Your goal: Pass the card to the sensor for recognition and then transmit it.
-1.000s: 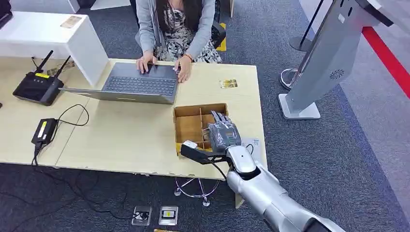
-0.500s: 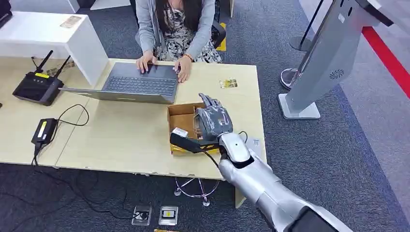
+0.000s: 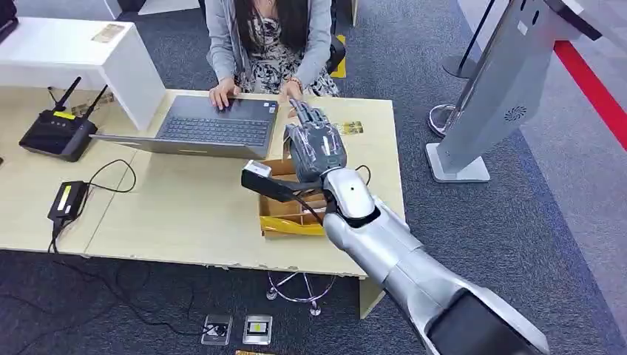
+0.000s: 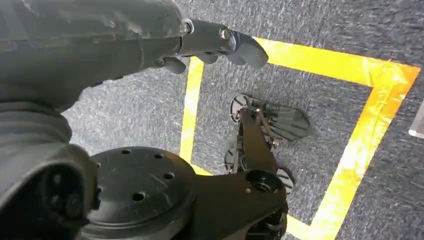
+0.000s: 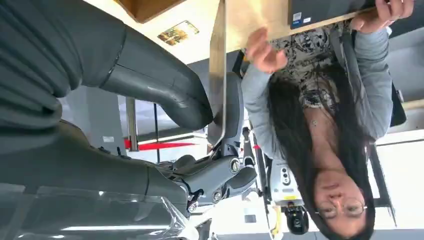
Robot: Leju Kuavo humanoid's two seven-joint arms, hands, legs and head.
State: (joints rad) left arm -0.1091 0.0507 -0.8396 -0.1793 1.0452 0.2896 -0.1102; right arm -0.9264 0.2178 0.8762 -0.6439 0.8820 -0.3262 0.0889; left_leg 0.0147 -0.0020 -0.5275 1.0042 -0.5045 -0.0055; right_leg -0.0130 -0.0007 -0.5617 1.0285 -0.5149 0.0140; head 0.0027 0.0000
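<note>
open laptop point(image 3: 211, 127) under a seated person's hands point(image 3: 222, 94), black router point(image 3: 58, 132) and power brick point(image 3: 67, 201) at the desk's left

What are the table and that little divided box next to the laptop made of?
The table looks like pale wood-grain laminate board with a matte finish and a faint grain. The divided box seems to be thin plywood or fibreboard: brown, matte, with slim partition walls. Its yellow front edge may be tape; I can't be sure.

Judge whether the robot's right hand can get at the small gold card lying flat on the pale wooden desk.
Probably yes: the right hand hangs above the desk close to the gold card, which lies uncovered with bare desktop around it.
</note>
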